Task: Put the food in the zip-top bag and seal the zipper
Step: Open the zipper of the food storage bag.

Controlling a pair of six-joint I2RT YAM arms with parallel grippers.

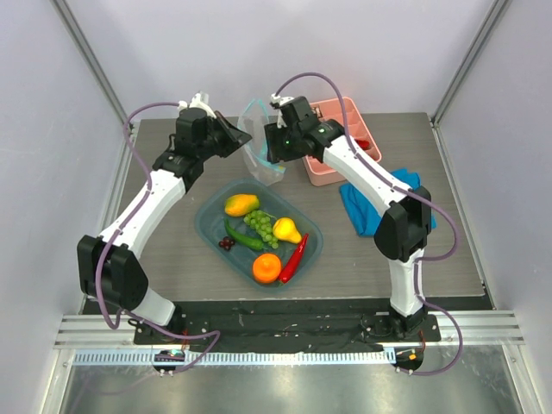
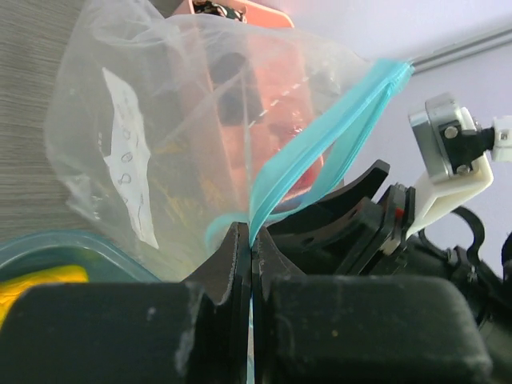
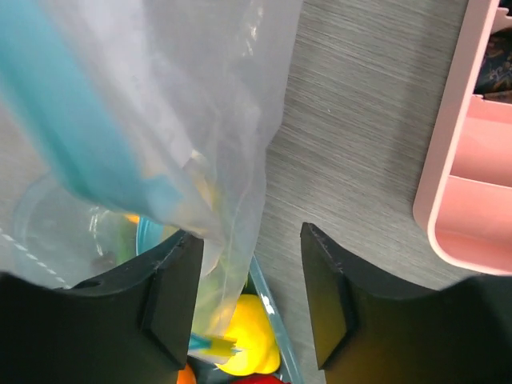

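The clear zip-top bag [image 1: 260, 147] hangs above the table behind the teal tray [image 1: 207, 216]. My left gripper [image 1: 244, 138] is shut on its light blue zipper [image 2: 320, 152], pinching the strip between the fingertips [image 2: 252, 240]. My right gripper [image 1: 271, 153] is open, and the bag [image 3: 200, 96] hangs against its left finger [image 3: 172, 296]. The food lies in the tray: mango [image 1: 241, 205], grapes [image 1: 261, 226], pear [image 1: 286, 229], cucumber [image 1: 243, 236], cherries [image 1: 226, 244], orange [image 1: 266, 268] and chili [image 1: 295, 257]. The pear [image 3: 248, 340] also shows below the right fingers.
A pink divided box [image 1: 321, 172] stands at the back right, close beside my right gripper, and shows in the right wrist view [image 3: 472, 160]. A blue folded cloth [image 1: 366, 207] lies on the right, partly under the right arm. Walls close in the table's sides and back.
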